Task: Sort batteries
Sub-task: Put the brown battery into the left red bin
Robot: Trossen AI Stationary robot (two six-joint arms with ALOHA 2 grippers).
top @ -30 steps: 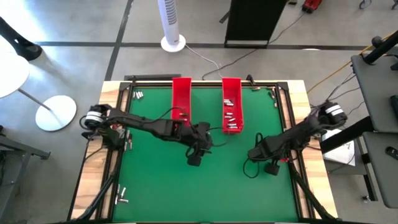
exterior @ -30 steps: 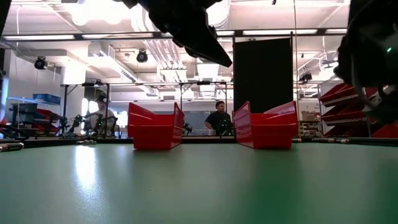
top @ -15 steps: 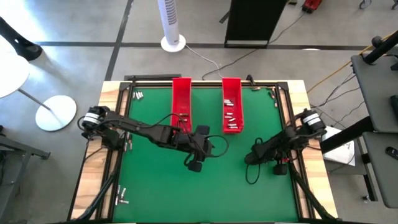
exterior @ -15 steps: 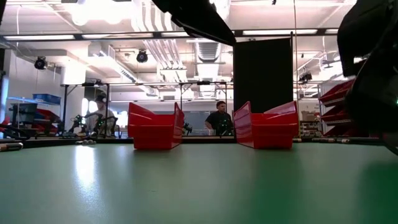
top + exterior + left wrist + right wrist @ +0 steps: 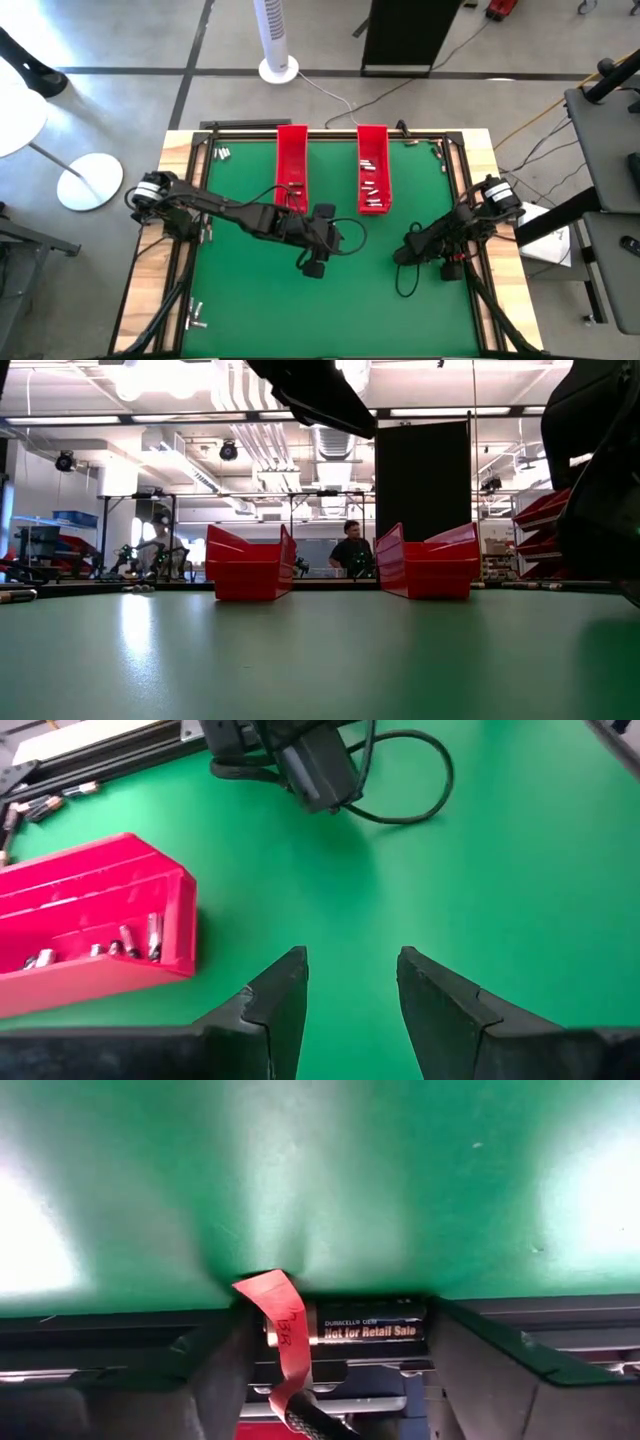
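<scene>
Green mat (image 5: pixel 320 1170), half-hidden battery (image 5: pixel 370 1326)

Two red trays (image 5: pixel 292 160), green mat (image 5: pixel 250 290), tower fan (image 5: pixel 274 35)

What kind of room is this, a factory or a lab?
Probably a robotics lab or workshop: ceiling strip lights, shelves of red bins and a person at a bench behind the green table.

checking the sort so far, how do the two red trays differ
The right red tray holds a visible scatter of batteries; the left red tray shows only a few near its front end. The left arm partly covers the left tray; the right tray lies uncovered. Both are long, red and parallel.
</scene>
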